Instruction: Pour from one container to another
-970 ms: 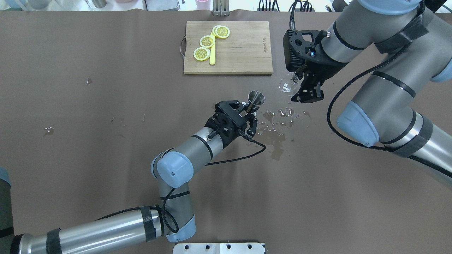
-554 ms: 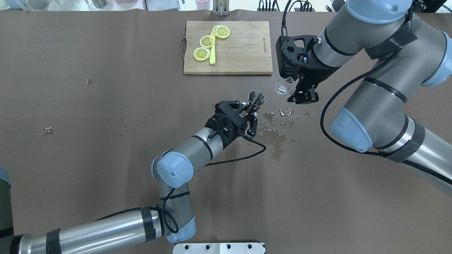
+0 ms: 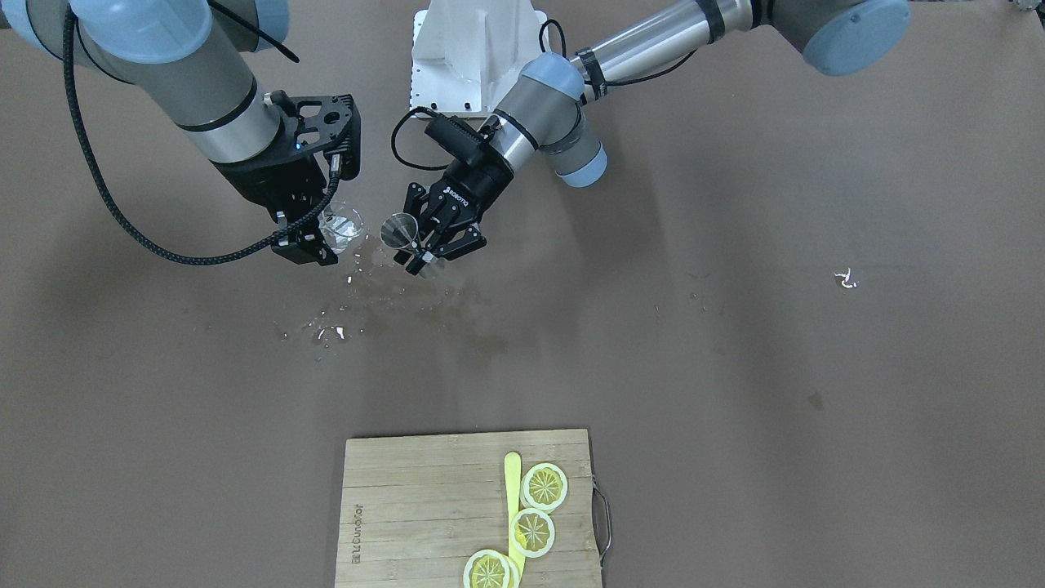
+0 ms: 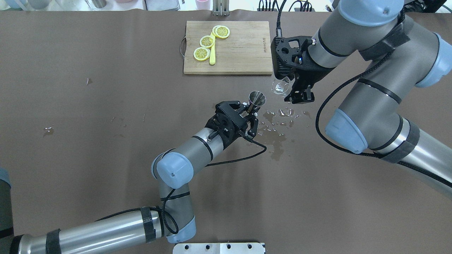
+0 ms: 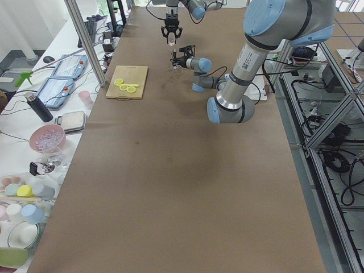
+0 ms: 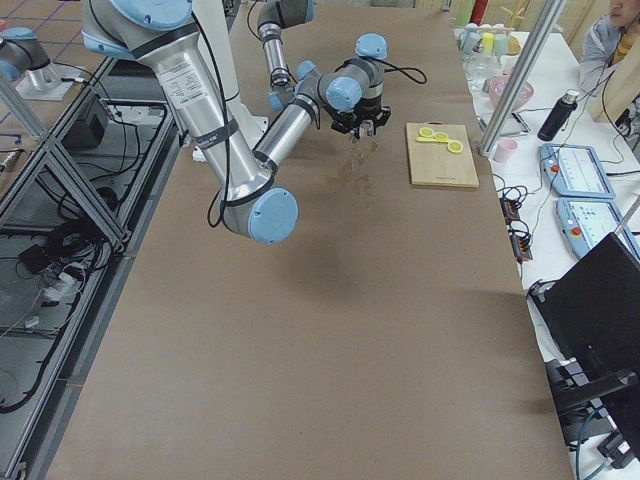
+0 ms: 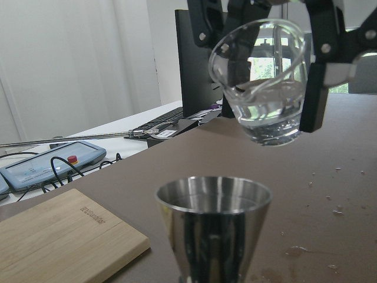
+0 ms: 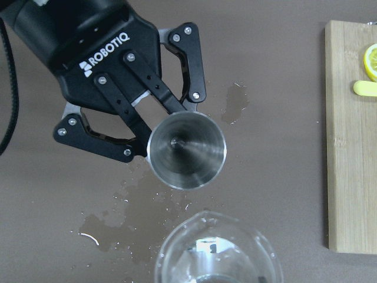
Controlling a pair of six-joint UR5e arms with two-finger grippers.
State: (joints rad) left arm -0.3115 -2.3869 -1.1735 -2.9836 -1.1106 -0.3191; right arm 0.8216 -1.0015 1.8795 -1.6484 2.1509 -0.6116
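Observation:
A steel jigger (image 4: 257, 97) is held upright above mid-table with my left gripper (image 4: 250, 110) shut on its narrow waist. In the left wrist view its open rim (image 7: 213, 191) fills the foreground. A clear glass cup (image 4: 280, 87) holding some water hangs just to its right, with my right gripper (image 4: 292, 91) shut on it. From the left wrist the glass (image 7: 262, 82) is slightly tilted, above and beyond the jigger, with no stream falling. The right wrist view looks down on the jigger (image 8: 186, 150) with the glass rim (image 8: 217, 253) below it.
Spilled water (image 4: 277, 130) wets the brown table just right of the jigger. A wooden cutting board (image 4: 243, 53) with lemon slices (image 4: 207, 41) and a yellow knife (image 4: 212, 56) lies at the far side, close to the right wrist.
The right arm has carried the glass slightly to the left, narrowing the gap to the jigger. The left arm and jigger have stayed still.

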